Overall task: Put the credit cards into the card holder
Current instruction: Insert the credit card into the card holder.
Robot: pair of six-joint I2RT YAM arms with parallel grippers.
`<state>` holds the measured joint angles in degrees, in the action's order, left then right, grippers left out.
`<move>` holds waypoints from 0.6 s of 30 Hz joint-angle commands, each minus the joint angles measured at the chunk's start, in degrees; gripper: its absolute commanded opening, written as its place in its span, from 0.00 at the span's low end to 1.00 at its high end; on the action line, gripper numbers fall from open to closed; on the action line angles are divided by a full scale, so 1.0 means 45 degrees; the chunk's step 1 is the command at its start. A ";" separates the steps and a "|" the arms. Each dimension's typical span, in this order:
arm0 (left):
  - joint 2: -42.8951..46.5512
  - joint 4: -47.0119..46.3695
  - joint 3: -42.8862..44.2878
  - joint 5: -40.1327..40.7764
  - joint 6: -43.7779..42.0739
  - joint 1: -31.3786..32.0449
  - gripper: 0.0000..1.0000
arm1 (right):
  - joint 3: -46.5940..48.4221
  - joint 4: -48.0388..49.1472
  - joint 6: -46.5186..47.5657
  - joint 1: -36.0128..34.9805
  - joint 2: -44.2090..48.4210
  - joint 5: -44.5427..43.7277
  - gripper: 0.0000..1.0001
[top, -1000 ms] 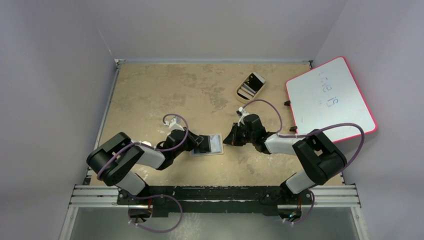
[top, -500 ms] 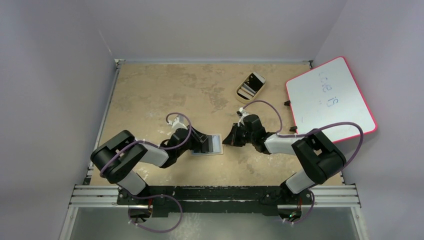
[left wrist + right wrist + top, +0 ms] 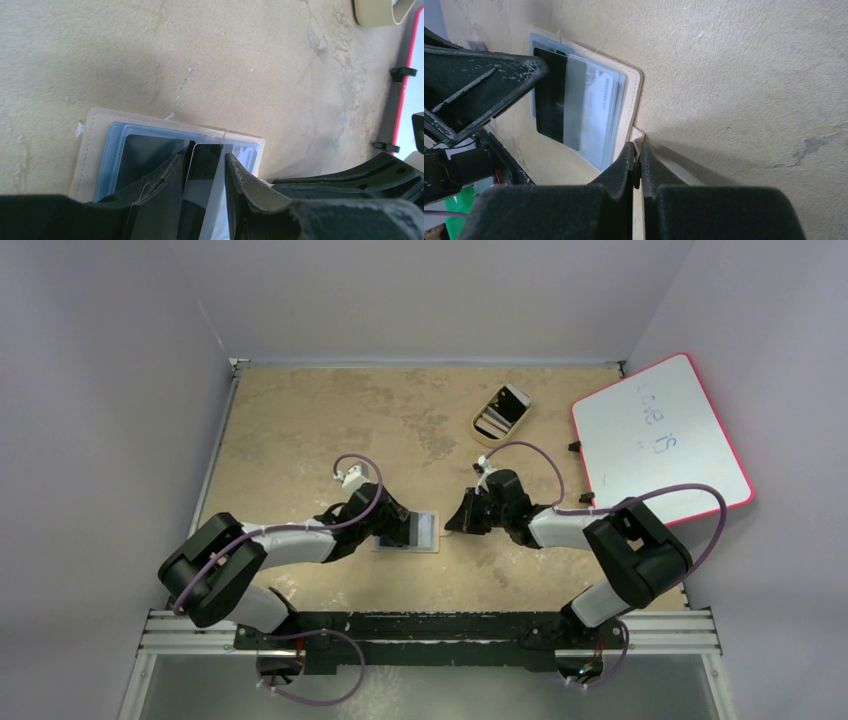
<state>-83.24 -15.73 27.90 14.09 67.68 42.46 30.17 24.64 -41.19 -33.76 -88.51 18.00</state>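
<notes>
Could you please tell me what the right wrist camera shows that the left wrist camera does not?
Only the right wrist view shows the right gripper pinched shut on the wallet's edge tab. Only the left wrist view shows a corner of the tray and the whiteboard with its red edge. Both show the open wallet with a card over it at the left gripper, whose fingers stand apart.

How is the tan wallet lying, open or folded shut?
Open: the card holder shows its clear inner pocket facing up, with a card between the jaws of the left gripper.
</notes>
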 commanded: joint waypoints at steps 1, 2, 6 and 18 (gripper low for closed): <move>0.0463 0.2027 0.0596 0.0917 -0.0761 -0.0014 0.35 | -0.0009 -0.0320 0.0086 -0.0086 0.0235 0.0239 0.00; 0.0470 0.2047 0.0643 0.0857 -0.0777 -0.0013 0.35 | -0.0016 -0.0320 0.0090 -0.0095 0.0235 0.0239 0.00; 0.0341 0.2145 0.0804 0.0629 -0.0788 -0.0010 0.36 | 0.0003 -0.0353 0.0109 -0.0096 0.0216 0.0238 0.00; 0.0878 0.2972 0.1387 0.0269 -0.1187 -0.0007 0.39 | 0.0045 -0.0314 0.0241 -0.0096 0.0177 0.0199 0.00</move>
<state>-81.78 -6.02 31.66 14.92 64.86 42.46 30.17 23.09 -41.08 -33.76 -88.51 18.00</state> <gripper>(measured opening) 0.382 0.032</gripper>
